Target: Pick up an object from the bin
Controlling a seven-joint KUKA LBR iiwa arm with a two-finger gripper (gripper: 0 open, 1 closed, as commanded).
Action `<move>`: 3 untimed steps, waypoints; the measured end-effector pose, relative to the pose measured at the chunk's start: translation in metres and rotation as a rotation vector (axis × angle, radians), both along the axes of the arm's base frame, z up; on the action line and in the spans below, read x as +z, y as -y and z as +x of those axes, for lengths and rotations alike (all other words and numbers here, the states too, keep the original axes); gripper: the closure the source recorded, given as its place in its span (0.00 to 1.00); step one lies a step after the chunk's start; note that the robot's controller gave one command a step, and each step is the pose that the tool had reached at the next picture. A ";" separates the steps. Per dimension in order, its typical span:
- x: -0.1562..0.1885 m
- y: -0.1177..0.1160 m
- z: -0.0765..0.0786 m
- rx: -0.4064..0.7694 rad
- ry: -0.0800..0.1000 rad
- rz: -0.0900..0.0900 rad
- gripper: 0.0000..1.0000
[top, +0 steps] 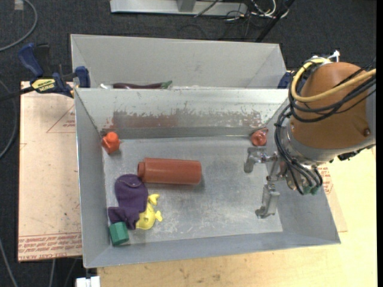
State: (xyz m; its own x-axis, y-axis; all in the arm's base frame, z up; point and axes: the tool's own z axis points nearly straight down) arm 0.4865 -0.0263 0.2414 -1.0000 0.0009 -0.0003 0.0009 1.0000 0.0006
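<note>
While you are looking down on the bin [90, 160], the gripper [261, 182] is hanging low over bare floor at the right side, its fingers standing apart and holding nothing.

- Red ball [258, 138]: lying at the foot of the back wall, near the right corner; nearest to the gripper.
- Cylinder [170, 171], brown-red: lying on its side left of centre, clear of the walls.
- Orange piece [110, 142]: sitting in the back left corner.
- Purple cloth [130, 195], yellow toy [148, 215], green block [118, 233]: crowding together in the front left corner.

Open floor is stretching across the centre and front right.
</note>
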 end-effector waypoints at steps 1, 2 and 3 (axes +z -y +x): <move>-0.042 -0.032 0.048 -0.051 0.009 0.000 0.00; -0.064 -0.069 0.046 -0.009 -0.003 0.001 0.00; -0.081 -0.110 0.065 0.106 0.008 0.001 0.00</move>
